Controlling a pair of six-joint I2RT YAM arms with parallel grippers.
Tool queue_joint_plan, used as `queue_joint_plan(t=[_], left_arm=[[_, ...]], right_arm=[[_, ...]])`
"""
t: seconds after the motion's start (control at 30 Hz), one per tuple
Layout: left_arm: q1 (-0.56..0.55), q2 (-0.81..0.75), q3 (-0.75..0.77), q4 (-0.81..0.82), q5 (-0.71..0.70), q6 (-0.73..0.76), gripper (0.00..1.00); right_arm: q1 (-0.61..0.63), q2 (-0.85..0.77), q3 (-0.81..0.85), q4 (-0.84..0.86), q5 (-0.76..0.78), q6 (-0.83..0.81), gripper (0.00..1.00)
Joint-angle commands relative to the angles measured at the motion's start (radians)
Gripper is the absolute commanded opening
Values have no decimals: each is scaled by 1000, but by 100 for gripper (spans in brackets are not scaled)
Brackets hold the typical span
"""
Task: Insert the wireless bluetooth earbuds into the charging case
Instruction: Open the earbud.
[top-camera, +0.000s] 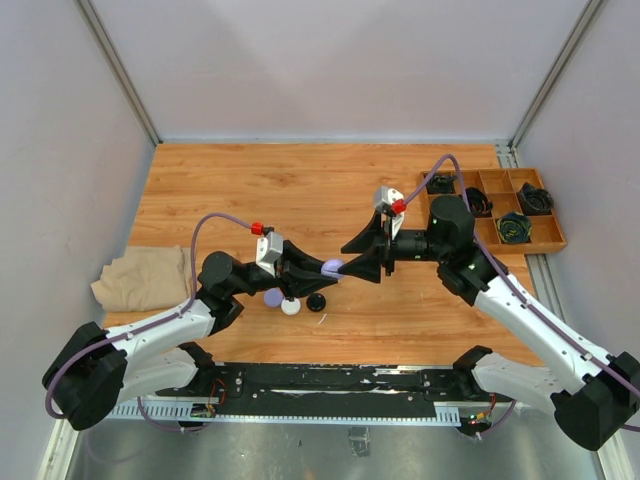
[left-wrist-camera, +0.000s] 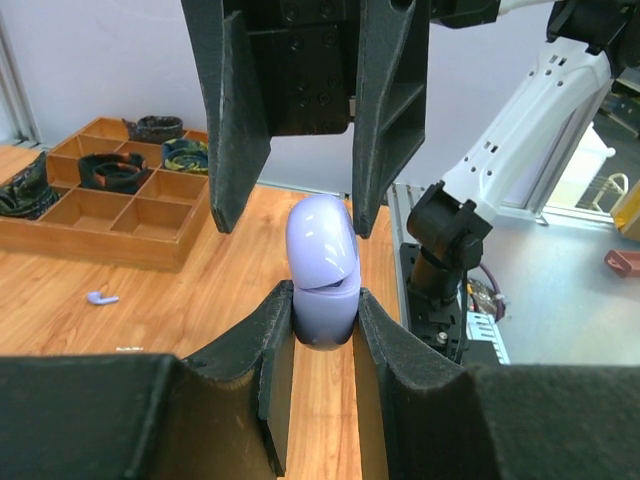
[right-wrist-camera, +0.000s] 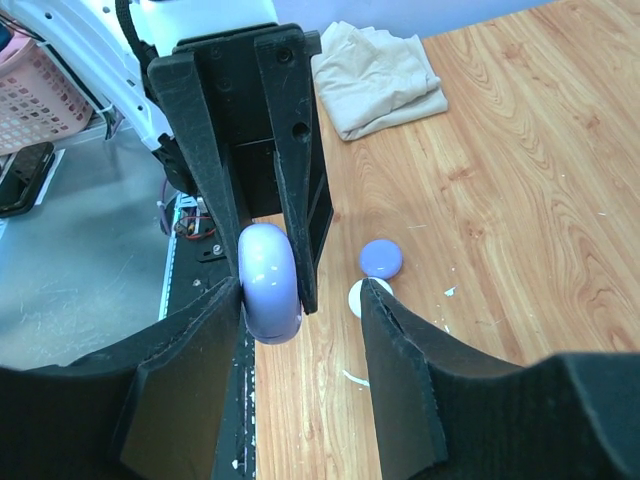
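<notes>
A lavender charging case (left-wrist-camera: 322, 275) hangs above the table, and my left gripper (left-wrist-camera: 322, 305) is shut on its lower half. A seam runs across the case. In the top view it sits mid-table (top-camera: 332, 268) between both grippers. My right gripper (right-wrist-camera: 300, 300) faces it with jaws open. The case (right-wrist-camera: 270, 282) lies against the right gripper's left finger, well clear of the other finger. One small lavender earbud (left-wrist-camera: 101, 297) lies on the wood near the tray. No other earbuds show.
A lavender puck (top-camera: 273, 297), a white puck (top-camera: 291, 306) and a black puck (top-camera: 316, 302) lie under the left gripper. A wooden tray (top-camera: 497, 238) of coiled cables stands at the far right. A beige cloth (top-camera: 140, 278) lies at the left edge.
</notes>
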Motion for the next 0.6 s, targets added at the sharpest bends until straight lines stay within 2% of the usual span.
queue_joint_plan(t=[0.0, 0.57], left_arm=[[-10, -20, -10, -4, 48, 48, 0], [-13, -21, -31, -22, 28, 95, 0]], right_arm=[[11, -12, 56, 3, 60, 3, 52], [7, -10, 86, -99, 131, -46, 54]])
